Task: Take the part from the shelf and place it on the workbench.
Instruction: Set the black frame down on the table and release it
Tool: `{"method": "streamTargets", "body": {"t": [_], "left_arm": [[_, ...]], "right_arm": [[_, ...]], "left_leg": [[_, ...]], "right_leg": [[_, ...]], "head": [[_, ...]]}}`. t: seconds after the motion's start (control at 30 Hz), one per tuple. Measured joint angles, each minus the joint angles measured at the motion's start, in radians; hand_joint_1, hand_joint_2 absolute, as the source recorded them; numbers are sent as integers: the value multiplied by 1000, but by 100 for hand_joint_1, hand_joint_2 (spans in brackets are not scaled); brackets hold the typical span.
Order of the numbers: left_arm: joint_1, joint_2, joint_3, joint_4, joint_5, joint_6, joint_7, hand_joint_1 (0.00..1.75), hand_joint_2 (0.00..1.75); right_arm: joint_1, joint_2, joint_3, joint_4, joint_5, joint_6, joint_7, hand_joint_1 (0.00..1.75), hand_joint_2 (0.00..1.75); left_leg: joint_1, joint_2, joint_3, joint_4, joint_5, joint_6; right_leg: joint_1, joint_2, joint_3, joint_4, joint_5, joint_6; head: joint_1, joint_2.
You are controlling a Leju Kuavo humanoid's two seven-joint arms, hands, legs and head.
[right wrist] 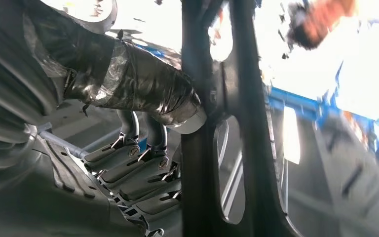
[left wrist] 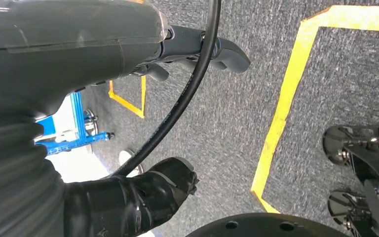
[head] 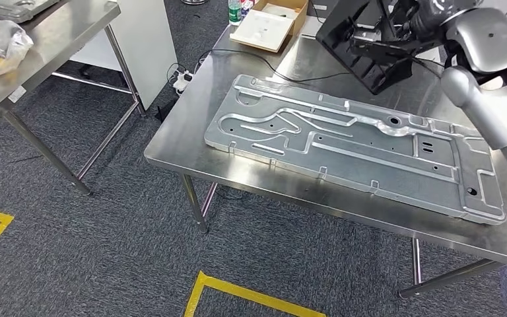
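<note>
Head view: black part [head: 370, 46] is gripped by right hand [right wrist: 143, 148], held above table [head: 251, 172], not yet placed. Left hand [left wrist: 177, 54] hangs loosely open, holding nothing.

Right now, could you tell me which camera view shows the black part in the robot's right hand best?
The head view: the black part shows nearly whole, held above the workbench. The right wrist view shows just a close, dark strip of it against the right hand. The left wrist view looks at the floor.
</note>
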Motion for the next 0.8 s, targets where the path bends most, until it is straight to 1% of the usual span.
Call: {"method": "streamTargets", "body": {"t": [0.2, 0.37, 0.53, 0.8], "left_arm": [[-1, 0, 0, 0, -9, -10, -4, 0, 175], [-2, 4, 1, 0, -3, -27, -25, 0, 175], [-2, 7, 1, 0, -2, -29, -21, 0, 175], [-2, 8, 2, 0, -8, -31, -13, 0, 175]], "right_arm": [[70, 5, 17, 190, 59, -55, -17, 175, 175], [114, 17, 27, 348, 84, -86, -35, 175, 175], [131, 22, 28, 417, 89, -98, -44, 175, 175], [131, 46, 28, 466, 105, -105, -50, 175, 175]], "left_leg": [[-1, -3, -2, 4, 0, 0], [-1, -5, -2, 6, 0, 0], [-2, -5, -2, 6, 0, 0], [-2, -5, -2, 5, 0, 0]], "right_leg": [[-1, -2, 2, 0, 0, 0], [-1, -5, 3, 0, 0, 0], [-2, -5, 2, 0, 1, 1], [-2, -5, 2, 0, 1, 1]], "head": [[0, 0], [0, 0], [0, 0], [0, 0]]}}
